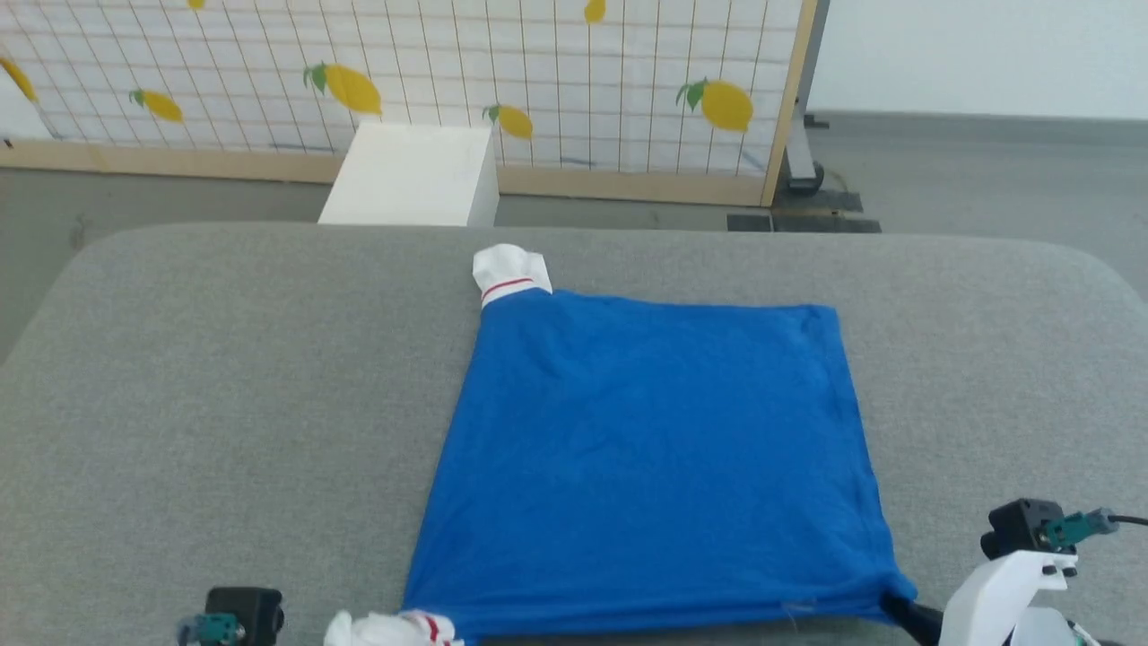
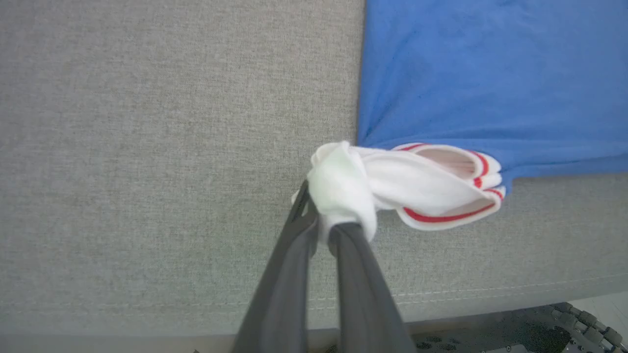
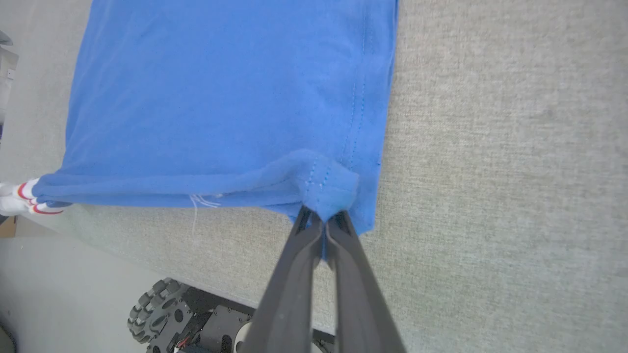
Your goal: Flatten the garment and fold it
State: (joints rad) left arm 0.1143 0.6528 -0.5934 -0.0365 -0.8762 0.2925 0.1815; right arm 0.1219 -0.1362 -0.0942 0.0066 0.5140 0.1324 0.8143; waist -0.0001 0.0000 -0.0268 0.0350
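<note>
Lying flat on the grey cushion (image 1: 224,404), the garment (image 1: 646,449) looks light and limp, best held at corners: left gripper (image 2: 326,223) clamps the bunched white sleeve (image 2: 343,181), right gripper (image 3: 324,219) pinches what seems its hem corner (image 3: 326,186).

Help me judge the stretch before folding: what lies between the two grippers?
Only the garment: its near blue edge spans from the left gripper, on the white sleeve, to the right gripper, on a blue corner, as the head view shows.
</note>
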